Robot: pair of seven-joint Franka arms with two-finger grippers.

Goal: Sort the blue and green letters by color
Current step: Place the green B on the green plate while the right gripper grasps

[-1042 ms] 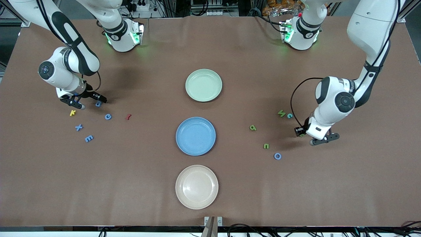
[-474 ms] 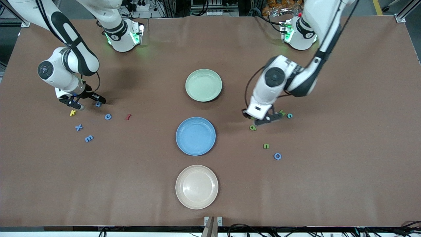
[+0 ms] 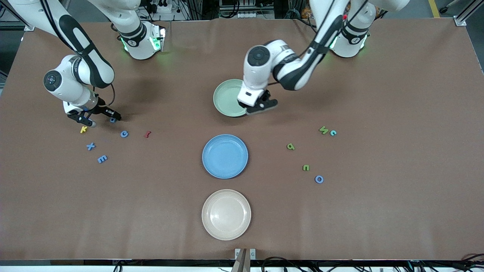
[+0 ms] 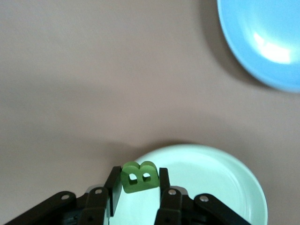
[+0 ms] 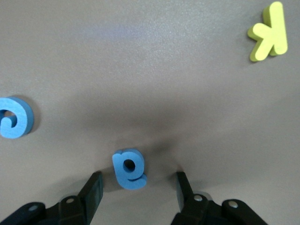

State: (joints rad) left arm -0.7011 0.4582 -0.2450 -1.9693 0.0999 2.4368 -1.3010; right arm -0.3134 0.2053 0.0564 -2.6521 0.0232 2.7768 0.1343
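My left gripper [image 3: 261, 106] hangs over the rim of the pale green plate [image 3: 227, 94], shut on a green letter B [image 4: 138, 177]; the same plate [image 4: 211, 183] fills the space under the B in the left wrist view. My right gripper [image 3: 102, 118] is low at the table near the right arm's end, open, with a small blue letter [image 5: 130, 168] lying between its fingers [image 5: 93, 190] and touching neither. Loose blue letters [image 3: 124, 133], [image 3: 90, 146], [image 3: 102, 159] lie beside it. Green letters [image 3: 323, 130], [image 3: 290, 146], [image 3: 306, 167] and a blue o [image 3: 319, 179] lie toward the left arm's end.
A blue plate [image 3: 225, 156] and a beige plate [image 3: 226, 214] stand in a row with the green one, each nearer the front camera. A yellow k [image 3: 83, 129] and a dark red letter [image 3: 148, 133] lie among the blue letters. A teal c [image 3: 333, 132] sits beside a green letter.
The left arm has swung from the letters at its end of the table to the green plate, carrying the green B. The right arm has hardly moved.
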